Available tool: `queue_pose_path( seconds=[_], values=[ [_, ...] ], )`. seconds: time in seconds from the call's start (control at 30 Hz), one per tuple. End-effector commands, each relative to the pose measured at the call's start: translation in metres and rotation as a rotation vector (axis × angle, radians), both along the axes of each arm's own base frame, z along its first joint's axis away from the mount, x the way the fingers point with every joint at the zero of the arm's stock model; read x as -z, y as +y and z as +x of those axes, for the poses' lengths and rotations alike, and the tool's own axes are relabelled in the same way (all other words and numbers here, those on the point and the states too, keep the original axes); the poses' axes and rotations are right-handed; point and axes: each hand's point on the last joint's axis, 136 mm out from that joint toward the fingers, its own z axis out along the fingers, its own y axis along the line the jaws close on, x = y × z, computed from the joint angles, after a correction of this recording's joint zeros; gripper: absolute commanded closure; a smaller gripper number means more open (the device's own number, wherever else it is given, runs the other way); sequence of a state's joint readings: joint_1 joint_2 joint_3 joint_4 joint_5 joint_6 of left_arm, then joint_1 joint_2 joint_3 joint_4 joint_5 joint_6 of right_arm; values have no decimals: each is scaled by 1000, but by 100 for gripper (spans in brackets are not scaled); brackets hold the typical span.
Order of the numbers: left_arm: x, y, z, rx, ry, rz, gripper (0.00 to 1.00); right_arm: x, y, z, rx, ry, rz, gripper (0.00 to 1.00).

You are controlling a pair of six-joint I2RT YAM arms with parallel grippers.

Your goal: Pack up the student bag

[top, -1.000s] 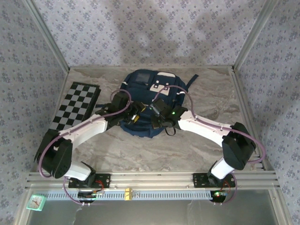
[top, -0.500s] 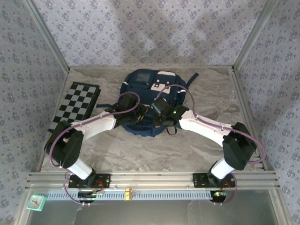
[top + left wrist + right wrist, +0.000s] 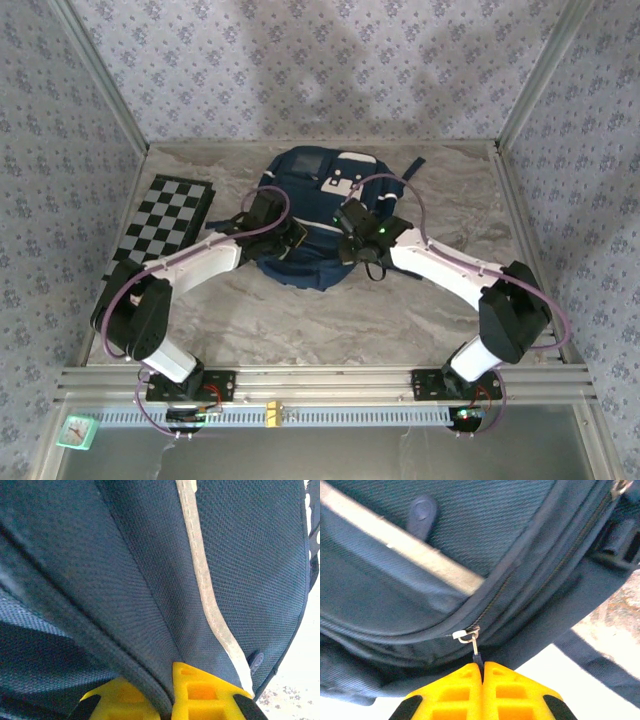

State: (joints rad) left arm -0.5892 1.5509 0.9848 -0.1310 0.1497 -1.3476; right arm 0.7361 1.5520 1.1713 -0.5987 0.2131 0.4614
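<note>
Crowding the student bag [image 3: 285, 180], left arm [image 3: 190, 268] and right arm [image 3: 440, 265]; chessboard [image 3: 165, 222] off left

This is a robot test booth in a lab, dressed up a little like a room at home: walls [image 3: 300, 70] papered in a pale flower pattern stand around a marble-look table [image 3: 330, 330], with bare aluminium posts [image 3: 100, 80] at the corners. Along the near edge runs an aluminium rail [image 3: 330, 378], and a left arm [image 3: 190, 268] and a right arm [image 3: 450, 270], white and black with purple cables [image 3: 120, 290], are bolted to it. Everyday things lie on the table, a student bag [image 3: 300, 272] and a chessboard [image 3: 160, 225].
</note>
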Motion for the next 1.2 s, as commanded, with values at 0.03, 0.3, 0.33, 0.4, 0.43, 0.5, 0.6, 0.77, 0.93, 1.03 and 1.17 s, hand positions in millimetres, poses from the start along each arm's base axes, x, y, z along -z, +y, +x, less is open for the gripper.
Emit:
queue_pose_path(
  seconds=[0.03, 0.3, 0.33, 0.4, 0.43, 0.5, 0.6, 0.77, 0.93, 1.03, 1.17],
  values=[
    [-16, 29, 12, 8, -75, 89, 100, -7, -51, 10, 60, -4, -168, 100],
    [-21, 21, 9, 129, -103, 100, 100, -18, -54, 51, 69, -62, -139, 100],
    [-21, 21, 8, 135, -99, 106, 100, -19, -54, 54, 67, -66, -142, 100],
    [-20, 21, 8, 136, -96, 107, 100, -20, -47, 57, 43, -70, -132, 100],
    [-21, 20, 8, 137, -98, 100, 100, -23, -42, 55, 27, -70, -115, 100],
    [-24, 16, 8, 150, -109, 82, 100, -27, -35, 51, 7, -80, -66, 100],
    [-31, 13, 11, 163, -130, 79, 100, -33, -32, 46, -11, -94, -9, 100],
    [-49, 17, 5, 192, -178, 93, 60, -42, -47, 33, 30, -74, 26, 89],
    [-55, 67, -13, 163, -223, 297, 5, -58, -98, 33, 185, -192, 7, 35],
    [-57, 134, -14, 59, -238, 540, 0, -60, -159, 38, 404, -302, -61, 11],
    [-46, 244, -11, -160, -222, 892, 0, -55, -239, 38, 654, -446, -183, 6]
  ],
)
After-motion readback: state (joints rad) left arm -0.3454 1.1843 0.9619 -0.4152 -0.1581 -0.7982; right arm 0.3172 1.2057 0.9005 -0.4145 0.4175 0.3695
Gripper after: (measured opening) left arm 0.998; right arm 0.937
